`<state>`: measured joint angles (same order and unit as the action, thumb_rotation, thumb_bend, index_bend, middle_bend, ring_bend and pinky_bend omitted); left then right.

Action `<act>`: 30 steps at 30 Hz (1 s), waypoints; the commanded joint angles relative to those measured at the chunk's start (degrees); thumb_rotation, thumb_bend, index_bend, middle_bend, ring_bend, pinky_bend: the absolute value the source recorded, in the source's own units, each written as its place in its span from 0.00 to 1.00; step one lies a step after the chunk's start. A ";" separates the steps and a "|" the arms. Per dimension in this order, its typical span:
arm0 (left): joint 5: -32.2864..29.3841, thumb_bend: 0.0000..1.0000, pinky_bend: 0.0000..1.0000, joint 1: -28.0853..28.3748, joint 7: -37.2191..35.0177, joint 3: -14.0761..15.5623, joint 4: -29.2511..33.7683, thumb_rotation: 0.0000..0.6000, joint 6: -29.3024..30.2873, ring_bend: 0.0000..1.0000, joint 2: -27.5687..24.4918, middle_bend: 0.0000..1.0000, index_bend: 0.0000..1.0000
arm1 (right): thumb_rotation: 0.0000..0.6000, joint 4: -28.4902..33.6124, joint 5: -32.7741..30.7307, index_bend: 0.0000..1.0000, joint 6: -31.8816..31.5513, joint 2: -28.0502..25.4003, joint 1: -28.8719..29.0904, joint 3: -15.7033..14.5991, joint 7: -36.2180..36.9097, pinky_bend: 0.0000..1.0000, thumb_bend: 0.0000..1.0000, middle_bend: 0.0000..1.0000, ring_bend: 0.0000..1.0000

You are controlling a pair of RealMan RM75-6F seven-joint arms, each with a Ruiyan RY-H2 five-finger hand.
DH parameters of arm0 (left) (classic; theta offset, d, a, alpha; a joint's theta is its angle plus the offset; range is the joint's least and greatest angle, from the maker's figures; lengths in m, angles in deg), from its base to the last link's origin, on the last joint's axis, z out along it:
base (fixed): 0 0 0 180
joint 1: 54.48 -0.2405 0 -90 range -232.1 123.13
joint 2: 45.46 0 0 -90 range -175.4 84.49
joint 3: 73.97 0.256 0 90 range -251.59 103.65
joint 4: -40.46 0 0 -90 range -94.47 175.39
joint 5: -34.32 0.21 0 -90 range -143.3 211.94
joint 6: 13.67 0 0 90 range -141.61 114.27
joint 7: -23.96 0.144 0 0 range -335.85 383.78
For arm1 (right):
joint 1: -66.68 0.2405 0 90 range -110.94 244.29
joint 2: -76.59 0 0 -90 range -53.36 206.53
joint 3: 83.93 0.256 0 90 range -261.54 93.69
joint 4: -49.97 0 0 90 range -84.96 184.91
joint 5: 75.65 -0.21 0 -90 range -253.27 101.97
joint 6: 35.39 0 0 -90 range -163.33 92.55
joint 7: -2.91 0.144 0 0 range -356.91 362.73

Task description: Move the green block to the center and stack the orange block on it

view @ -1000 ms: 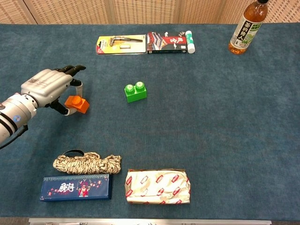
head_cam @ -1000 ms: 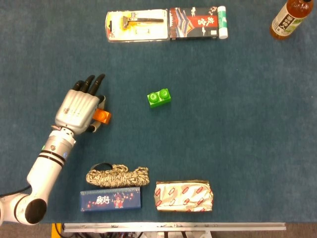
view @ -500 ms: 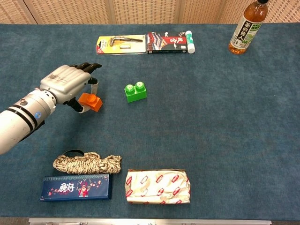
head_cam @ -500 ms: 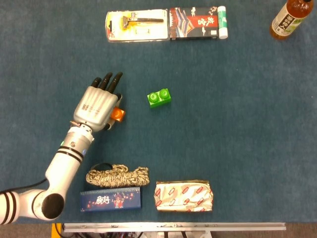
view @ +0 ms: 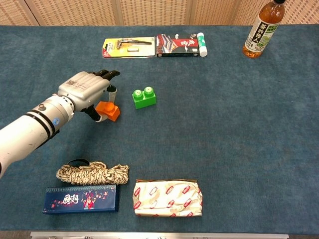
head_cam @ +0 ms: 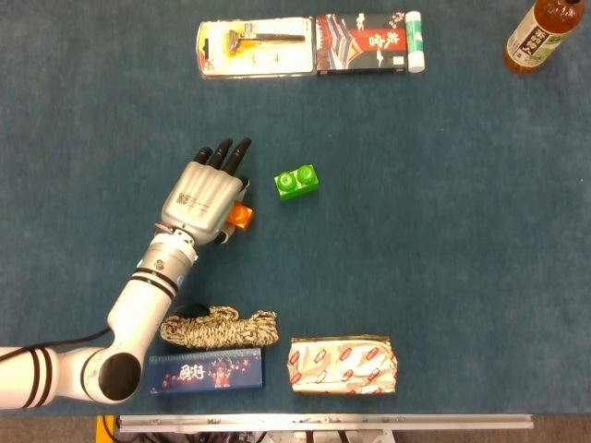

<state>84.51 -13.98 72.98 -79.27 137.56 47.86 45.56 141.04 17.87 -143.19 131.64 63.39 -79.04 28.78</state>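
Over the last second your left hand [view: 87,89] has travelled rightward across the blue table [view: 239,129], carrying the orange block [view: 108,110] with it. A second ago the block sat well to the left of the green block [view: 144,97]; now it is near it, just to its left. That suggests the green block already stands about mid-table and you are on the stacking step, with the approach mostly covered.

Starting at the left: your left arm reaches in from the lower-left edge. The hand is palm down, its dark fingertips [head_cam: 229,153] pointing away from you. It pinches the orange block [head_cam: 240,216] between thumb and a finger beneath the palm; the other fingers stretch out, loosely together. From the chest view I cannot tell whether the block is clear of the cloth.

Further right, the green block [head_cam: 296,182] sits studs up, untouched, apart from the hand.

Your right hand does not show in either view.
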 commanded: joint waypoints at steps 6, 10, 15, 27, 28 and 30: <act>-1.26 0.26 0.15 1.27 0.47 -0.03 0.14 1.00 0.53 0.00 0.52 0.00 0.53 | 1.00 -0.20 -1.27 0.30 -0.46 -0.45 -0.81 0.82 0.97 0.02 0.28 0.20 0.00; -2.35 0.26 0.15 1.95 0.25 -0.57 0.55 1.00 0.59 0.00 0.36 0.00 0.53 | 1.00 -0.30 -2.04 0.30 -0.86 -0.49 -1.25 1.39 1.65 0.02 0.28 0.20 0.00; -3.88 0.26 0.15 2.90 0.17 -1.03 1.48 1.00 0.55 0.00 0.13 0.00 0.53 | 1.00 -0.48 -2.38 0.30 -0.77 -0.52 -1.49 1.78 2.11 0.02 0.28 0.20 0.00; -9.21 0.26 0.15 5.84 -1.63 -2.38 2.53 1.00 -1.93 0.00 -0.53 0.01 0.53 | 1.00 -0.59 -3.21 0.30 -0.52 -0.62 -1.96 2.68 2.55 0.02 0.28 0.20 0.00; -9.39 0.26 0.15 6.10 -1.67 -2.31 2.35 1.00 -1.89 0.00 -0.41 0.01 0.53 | 1.00 -0.61 -3.19 0.30 -0.53 -0.60 -2.00 2.73 2.58 0.02 0.28 0.20 0.00; -9.74 0.26 0.15 6.47 -1.82 -2.25 2.06 1.00 -1.89 0.00 -0.18 0.01 0.53 | 1.00 -0.65 -3.12 0.30 -0.50 -0.59 -2.04 2.78 2.62 0.02 0.28 0.20 0.00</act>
<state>74.85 -7.59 71.21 -81.55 139.70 45.98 45.31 140.40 14.75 -143.69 131.05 61.35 -76.27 31.40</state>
